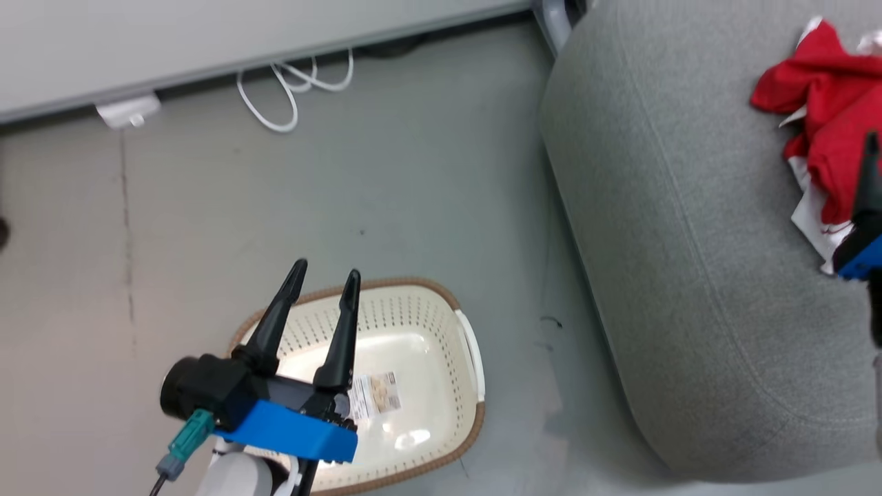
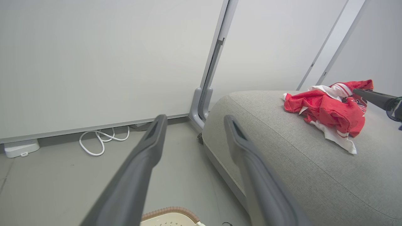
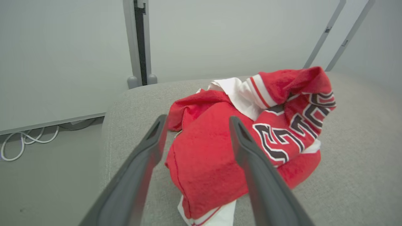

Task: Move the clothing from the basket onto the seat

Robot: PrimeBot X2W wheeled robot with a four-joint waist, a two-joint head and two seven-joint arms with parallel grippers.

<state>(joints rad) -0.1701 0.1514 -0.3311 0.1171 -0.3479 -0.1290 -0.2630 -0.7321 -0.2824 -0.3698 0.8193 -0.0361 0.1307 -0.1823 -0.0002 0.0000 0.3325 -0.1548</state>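
Observation:
The clothing (image 1: 827,117) lies in a crumpled red and white heap on the grey seat (image 1: 689,275) at the far right; the jersey lettering (image 3: 292,131) faces the right wrist camera. My right gripper (image 3: 198,118) is open just over the heap, its fingers apart to either side of the red cloth, and one dark finger (image 1: 869,172) shows at the frame edge. The basket (image 1: 475,420) stands on the floor at the lower centre, holding just a paper label (image 1: 375,394). My left gripper (image 1: 326,271) hangs open above the basket, holding nothing.
A looped white cable (image 1: 289,89) and a small white box (image 1: 127,110) lie on the grey floor by the wall panel. A grey post (image 1: 555,21) stands at the seat's far corner. Bare floor separates basket and seat.

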